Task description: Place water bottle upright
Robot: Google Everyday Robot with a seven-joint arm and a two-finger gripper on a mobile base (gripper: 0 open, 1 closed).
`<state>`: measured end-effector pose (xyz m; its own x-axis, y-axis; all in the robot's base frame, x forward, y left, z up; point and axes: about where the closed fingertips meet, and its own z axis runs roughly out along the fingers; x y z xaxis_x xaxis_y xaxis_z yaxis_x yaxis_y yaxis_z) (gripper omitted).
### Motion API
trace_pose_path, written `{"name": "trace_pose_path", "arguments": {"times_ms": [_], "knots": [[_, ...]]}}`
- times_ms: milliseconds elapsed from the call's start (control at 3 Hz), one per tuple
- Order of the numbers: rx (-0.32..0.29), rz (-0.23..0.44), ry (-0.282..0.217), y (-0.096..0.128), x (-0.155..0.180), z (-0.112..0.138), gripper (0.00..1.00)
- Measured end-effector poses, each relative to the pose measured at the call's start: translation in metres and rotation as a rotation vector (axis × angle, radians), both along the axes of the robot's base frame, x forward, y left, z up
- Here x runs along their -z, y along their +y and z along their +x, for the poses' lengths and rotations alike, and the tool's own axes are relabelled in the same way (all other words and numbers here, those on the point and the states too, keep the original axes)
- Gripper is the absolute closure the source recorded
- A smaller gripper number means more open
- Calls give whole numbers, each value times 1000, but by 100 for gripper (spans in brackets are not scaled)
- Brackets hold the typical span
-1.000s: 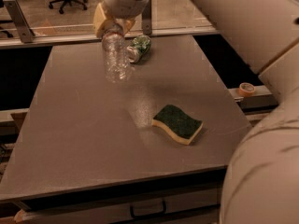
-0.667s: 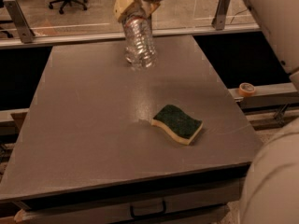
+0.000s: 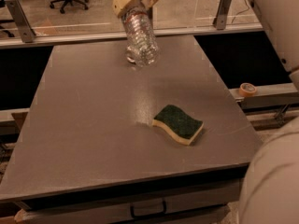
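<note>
The water bottle [image 3: 139, 37] is a clear ribbed plastic bottle, held in the air above the far middle of the grey table [image 3: 93, 125]. It hangs base down, tilted a little, with its neck end up between the fingers. My gripper [image 3: 133, 1] is at the top of the view with tan fingers shut on the bottle's upper part. The bottle's cap is hidden by the gripper. The bottle's base is clear of the table top.
A green and yellow sponge [image 3: 178, 123] lies on the table to the right of centre. A roll of tape [image 3: 247, 89] sits on a ledge at the right. A rail with posts [image 3: 223, 7] runs behind the table. My white arm fills the right edge.
The gripper has carried the bottle to the right and upward. The bottle now covers the spot where the green can showed at the table's far edge.
</note>
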<state>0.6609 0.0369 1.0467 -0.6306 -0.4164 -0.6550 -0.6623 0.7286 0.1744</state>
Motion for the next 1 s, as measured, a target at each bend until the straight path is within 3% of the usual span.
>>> {"name": "trace_pose_path", "arguments": {"times_ms": [333,667,1000], "knots": [[-64,60,-35,-4,-6,12,100],[-213,166,-71,-5,6,38,100],[-409,270,-236,-11,-4,55,100]]}}
